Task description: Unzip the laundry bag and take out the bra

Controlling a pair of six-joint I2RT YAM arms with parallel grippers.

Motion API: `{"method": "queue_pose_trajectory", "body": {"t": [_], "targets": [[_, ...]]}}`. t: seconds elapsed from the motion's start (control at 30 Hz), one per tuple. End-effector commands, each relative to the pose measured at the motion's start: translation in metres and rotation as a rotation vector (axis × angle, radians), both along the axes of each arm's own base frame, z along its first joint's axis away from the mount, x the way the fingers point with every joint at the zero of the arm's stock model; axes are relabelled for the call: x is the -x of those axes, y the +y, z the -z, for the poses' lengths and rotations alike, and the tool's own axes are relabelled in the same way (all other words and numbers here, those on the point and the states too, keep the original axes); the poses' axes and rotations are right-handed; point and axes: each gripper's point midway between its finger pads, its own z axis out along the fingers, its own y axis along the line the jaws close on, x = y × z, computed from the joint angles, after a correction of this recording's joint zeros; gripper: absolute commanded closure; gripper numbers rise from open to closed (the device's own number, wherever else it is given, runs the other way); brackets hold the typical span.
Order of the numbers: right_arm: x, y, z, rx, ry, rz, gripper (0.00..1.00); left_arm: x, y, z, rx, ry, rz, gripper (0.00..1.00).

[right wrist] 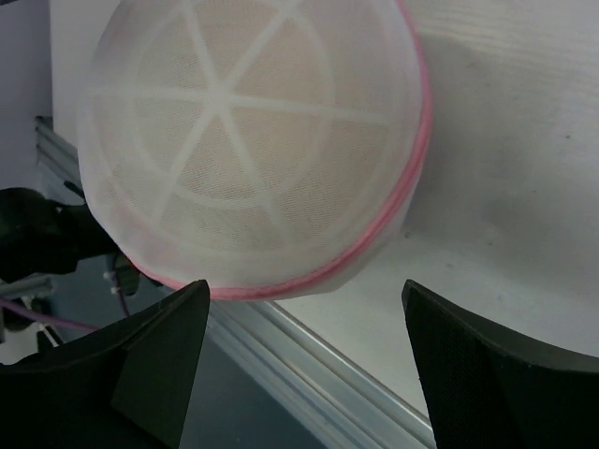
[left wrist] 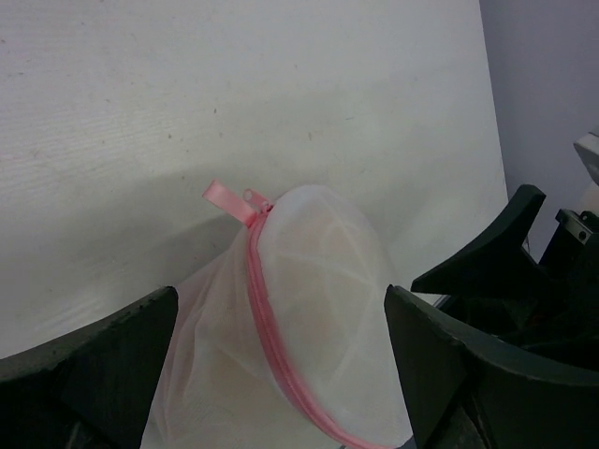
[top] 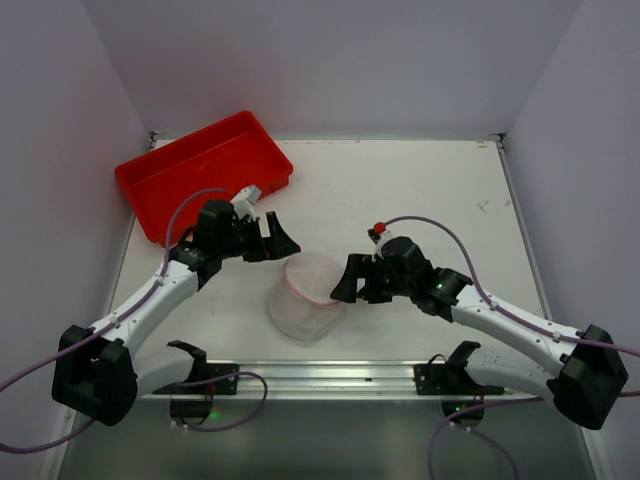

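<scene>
The laundry bag (top: 307, 296), a round white mesh pouch with a pink zipper rim, lies on the table between my two grippers. Its zipper looks closed, with a pink ribbon tab (left wrist: 227, 200) at the far end. The beige-peach bra (right wrist: 234, 126) shows faintly through the mesh, inside the bag. My left gripper (top: 280, 236) is open and empty, just left of and behind the bag. My right gripper (top: 349, 279) is open and empty, close to the bag's right side (right wrist: 243, 150).
A red plastic tray (top: 200, 170) stands at the back left. An aluminium rail (top: 330, 375) runs along the table's near edge, right below the bag. Grey walls close in the left, back and right sides.
</scene>
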Motion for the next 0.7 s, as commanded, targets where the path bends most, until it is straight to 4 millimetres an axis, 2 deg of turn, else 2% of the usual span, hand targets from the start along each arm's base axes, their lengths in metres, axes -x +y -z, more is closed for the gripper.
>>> {"method": "queue_pose_trajectory", "body": {"t": [0.0, 0.07, 0.1, 0.17, 0.2, 0.23, 0.27, 0.3, 0.33, 0.4, 0.43, 0.53, 0.57, 0.63, 0.67], "targets": [[0.014, 0.03, -0.008, -0.167, 0.088, -0.09, 0.15, -0.003, -0.016, -0.006, 0.044, -0.027, 0.028, 0.05], [0.01, 0.038, -0.007, -0.191, 0.099, -0.103, 0.16, 0.0, -0.02, -0.002, 0.038, -0.019, 0.045, 0.06], [0.008, 0.041, 0.003, -0.172, 0.131, -0.108, 0.17, 0.002, -0.021, -0.001, 0.039, -0.017, 0.048, 0.07], [-0.001, 0.051, -0.002, -0.209, 0.132, -0.13, 0.17, 0.008, -0.02, 0.005, 0.044, 0.001, 0.045, 0.07], [-0.005, 0.054, -0.003, -0.217, 0.125, -0.144, 0.18, 0.01, -0.019, 0.001, 0.052, -0.01, 0.041, 0.07], [-0.01, 0.056, 0.007, -0.196, 0.144, -0.144, 0.18, 0.012, -0.018, 0.001, 0.061, -0.007, 0.035, 0.07], [-0.027, 0.063, -0.007, -0.207, 0.105, -0.145, 0.19, 0.015, -0.017, 0.003, 0.064, -0.002, 0.03, 0.07], [-0.037, 0.064, -0.009, -0.178, 0.058, -0.177, 0.2, 0.018, -0.016, -0.002, 0.076, -0.019, 0.023, 0.07], [-0.058, 0.073, -0.019, -0.164, 0.025, -0.181, 0.2, 0.019, -0.015, -0.005, 0.087, -0.026, 0.018, 0.07], [-0.077, 0.072, -0.019, -0.099, -0.017, -0.191, 0.2, 0.029, -0.014, -0.005, 0.107, -0.034, 0.018, 0.07], [-0.097, 0.076, -0.027, -0.092, -0.038, -0.184, 0.21, 0.031, -0.015, -0.005, 0.125, -0.03, 0.015, 0.07], [-0.125, 0.075, -0.039, -0.053, -0.106, -0.208, 0.22, 0.044, -0.015, 0.0, 0.178, -0.01, -0.001, 0.07], [-0.136, 0.08, -0.049, -0.043, -0.126, -0.215, 0.22, 0.044, -0.021, -0.008, 0.215, -0.051, 0.013, 0.07], [-0.15, 0.081, -0.057, -0.022, -0.185, -0.221, 0.21, 0.05, -0.023, -0.008, 0.255, -0.044, -0.001, 0.07], [-0.158, 0.082, -0.065, -0.021, -0.215, -0.214, 0.2, 0.053, -0.028, -0.014, 0.278, -0.066, 0.014, 0.06]]}}
